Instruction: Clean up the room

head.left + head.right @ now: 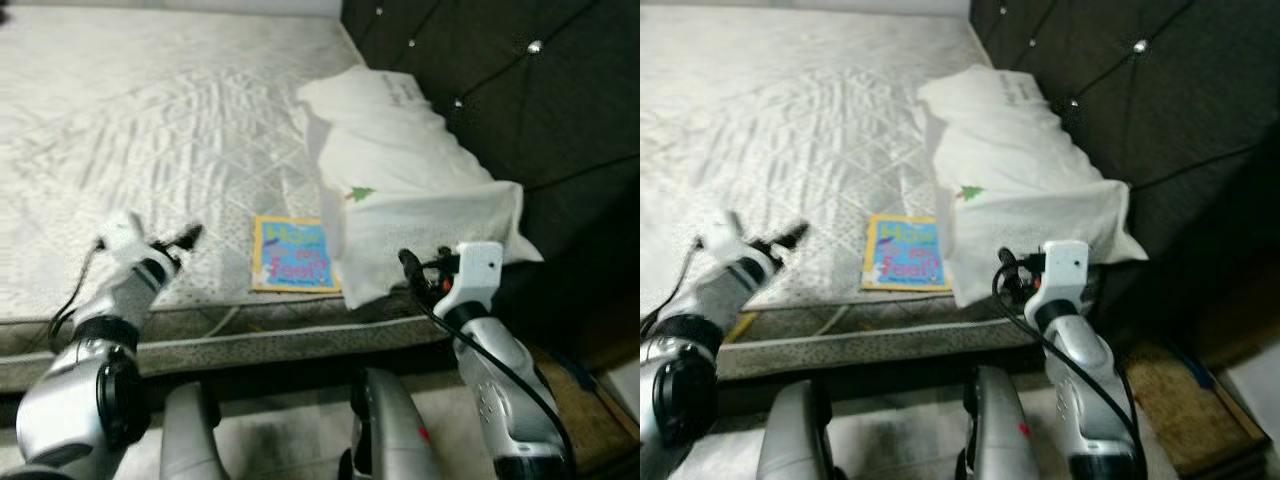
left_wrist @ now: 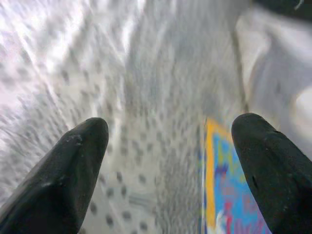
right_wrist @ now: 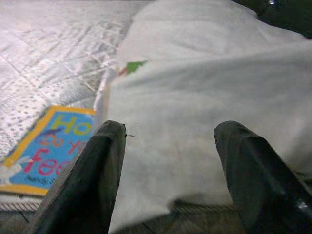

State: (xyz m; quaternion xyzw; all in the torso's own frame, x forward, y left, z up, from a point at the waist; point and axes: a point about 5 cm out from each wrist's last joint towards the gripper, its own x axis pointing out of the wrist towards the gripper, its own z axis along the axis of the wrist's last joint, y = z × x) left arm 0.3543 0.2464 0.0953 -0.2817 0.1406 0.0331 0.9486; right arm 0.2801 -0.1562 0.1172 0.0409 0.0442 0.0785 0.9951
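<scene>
Bare quilted mattress [image 1: 150,130], colourful book [image 1: 293,255] near its edge, white pillow [image 1: 400,180] beside it

A blue, yellow-bordered book [image 1: 293,254] lies on a grey-white quilted mattress [image 1: 150,130] beside white pillows [image 1: 400,180].

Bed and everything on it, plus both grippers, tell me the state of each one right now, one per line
mattress: bare, no sheet.
book: closed, flat near the mattress edge, cover up.
pillow: lying against the headboard, one corner overlapping the book.
left gripper: open, above the mattress beside the book.
right gripper: open, facing the pillow's near edge.
</scene>
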